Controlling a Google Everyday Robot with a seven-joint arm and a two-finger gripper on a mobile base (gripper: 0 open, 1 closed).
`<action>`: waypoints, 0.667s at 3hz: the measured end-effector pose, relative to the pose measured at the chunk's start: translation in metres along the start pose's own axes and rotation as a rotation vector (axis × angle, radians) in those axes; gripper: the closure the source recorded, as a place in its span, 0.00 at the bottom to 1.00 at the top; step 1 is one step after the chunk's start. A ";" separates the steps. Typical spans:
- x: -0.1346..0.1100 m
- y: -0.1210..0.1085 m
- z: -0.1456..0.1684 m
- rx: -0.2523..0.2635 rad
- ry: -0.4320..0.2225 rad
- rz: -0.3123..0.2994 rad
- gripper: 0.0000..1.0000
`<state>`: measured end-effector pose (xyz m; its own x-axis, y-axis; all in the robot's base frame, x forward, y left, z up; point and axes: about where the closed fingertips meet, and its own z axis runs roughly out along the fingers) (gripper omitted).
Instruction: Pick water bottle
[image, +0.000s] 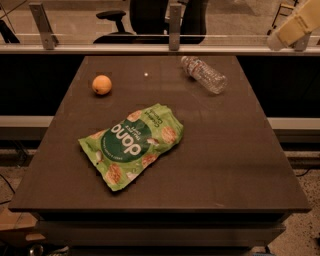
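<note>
- Water bottle (204, 75), lying upper right: probably light, thin-walled, rolls easily.
- Best held gently across ribbed middle.
- Gripper (295, 27) hangs at top-right corner, well apart; its spread cannot be told.

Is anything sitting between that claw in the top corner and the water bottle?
No. In the camera view, the gripper hangs at upper right, off the table; between it and the water bottle lies only bare table and dark background.
</note>
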<state>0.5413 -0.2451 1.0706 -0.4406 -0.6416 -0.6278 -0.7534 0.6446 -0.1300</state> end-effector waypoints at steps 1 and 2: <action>-0.024 -0.008 0.019 -0.018 -0.027 0.063 0.00; -0.043 -0.015 0.037 0.006 -0.002 0.190 0.00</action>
<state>0.5890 -0.2118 1.0709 -0.5739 -0.5069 -0.6431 -0.6537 0.7566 -0.0130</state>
